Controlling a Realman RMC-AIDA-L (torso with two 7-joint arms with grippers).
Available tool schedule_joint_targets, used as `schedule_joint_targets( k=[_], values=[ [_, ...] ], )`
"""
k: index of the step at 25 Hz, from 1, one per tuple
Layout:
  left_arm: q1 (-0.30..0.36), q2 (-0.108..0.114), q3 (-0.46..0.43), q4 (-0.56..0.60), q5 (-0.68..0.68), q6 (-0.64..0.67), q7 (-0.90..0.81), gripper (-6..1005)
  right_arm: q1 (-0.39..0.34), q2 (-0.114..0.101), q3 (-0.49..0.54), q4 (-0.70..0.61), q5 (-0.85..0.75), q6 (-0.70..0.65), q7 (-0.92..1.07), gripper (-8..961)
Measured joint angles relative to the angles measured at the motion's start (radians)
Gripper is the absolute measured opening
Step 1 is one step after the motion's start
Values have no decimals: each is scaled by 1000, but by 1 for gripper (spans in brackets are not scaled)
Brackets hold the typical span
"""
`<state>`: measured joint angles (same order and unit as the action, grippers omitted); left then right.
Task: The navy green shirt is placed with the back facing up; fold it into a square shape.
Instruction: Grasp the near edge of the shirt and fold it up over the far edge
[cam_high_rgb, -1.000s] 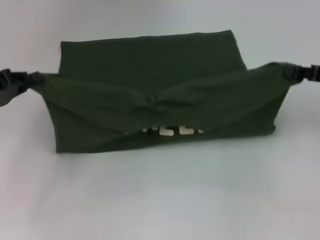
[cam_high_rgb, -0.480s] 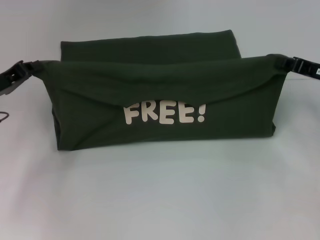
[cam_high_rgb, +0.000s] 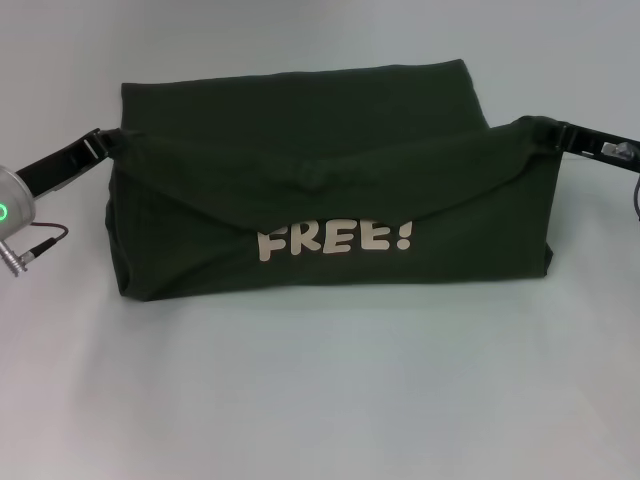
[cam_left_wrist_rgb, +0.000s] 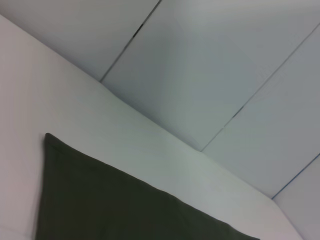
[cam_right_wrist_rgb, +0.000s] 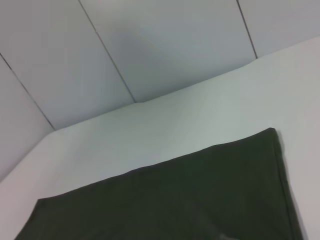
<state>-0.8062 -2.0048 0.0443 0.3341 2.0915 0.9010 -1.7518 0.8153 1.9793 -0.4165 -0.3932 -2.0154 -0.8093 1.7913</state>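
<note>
Head view: nearest lies the bare white table, then the navy green shirt, a wide band running left to right, its front flap lifted so "FREE!" shows. The left gripper pinches the flap's left corner and the right gripper its right corner, level across that long axis. The flat back layer lies beyond them.

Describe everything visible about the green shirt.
The navy green shirt is dark olive, soft matte cloth lying on the white table. Its near part is lifted and sags in the middle, showing cream letters "FREE!" below. The left gripper and right gripper each pinch an end of the lifted edge.
</note>
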Motion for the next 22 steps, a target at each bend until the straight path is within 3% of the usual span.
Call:
schedule_joint_targets(
  k=[11, 19, 22],
  values=[
    [-3, -5, 2, -2, -19, -56, 28, 20, 14, 15, -9, 7, 10, 71, -29, 44],
    [-7, -38, 3, -1, -43, -182, 48, 72, 18, 22, -34, 7, 14, 99, -48, 45],
    [-2, -38, 2, -2, -45, -212, 45, 104, 18, 22, -57, 7, 15, 124, -48, 151]
  ],
)
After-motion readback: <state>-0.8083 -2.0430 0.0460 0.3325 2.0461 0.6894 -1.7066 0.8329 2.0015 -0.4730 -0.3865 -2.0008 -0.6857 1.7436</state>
